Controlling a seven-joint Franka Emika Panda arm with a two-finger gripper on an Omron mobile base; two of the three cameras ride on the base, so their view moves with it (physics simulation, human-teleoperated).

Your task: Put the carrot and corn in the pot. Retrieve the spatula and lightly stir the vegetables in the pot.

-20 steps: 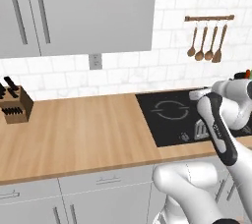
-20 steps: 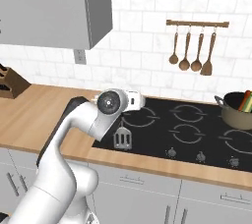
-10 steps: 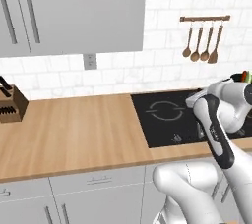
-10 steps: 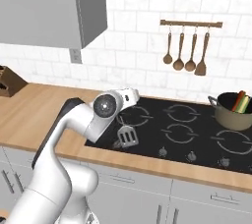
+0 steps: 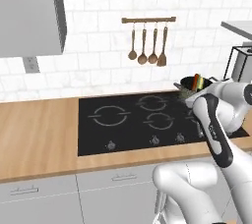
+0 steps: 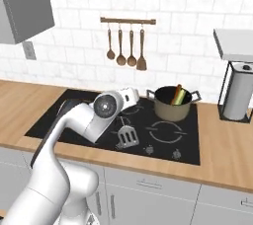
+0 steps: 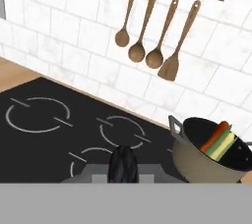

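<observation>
Item: spatula [image 6: 127,135], slotted grey metal blade on a thin black handle, hanging blade-down directly below the gripper [image 6: 124,120], whose jaws are pressing together on the handle's upper end. Handling, by judgement: light, stiff, the thin handle liable to pivot in a two-finger pinch, so a hold near the top is suiting a gentle stir but not a hard push; the blade is looking smooth and likely to slide on metal. Item: pot [image 6: 173,104], tan-bronze with dark rim and short side handles, sitting ahead of the tool and off to its right, well apart from the blade. Contents: carrot [image 7: 215,136] and corn [image 7: 225,144], leaning side by side against the pot wall, touching; both likely firm and apt to roll under the blade. Surface: black cooktop [image 6: 69,111] with ring markings, lying under the tool, set into a wooden counter [image 6: 20,95] running off to the tool's left. Room: white tiled wall beyond the tool, carrying a rail of wooden utensils [image 6: 126,46]; paper towel holder [image 6: 238,95] standing beyond the pot, far right.
</observation>
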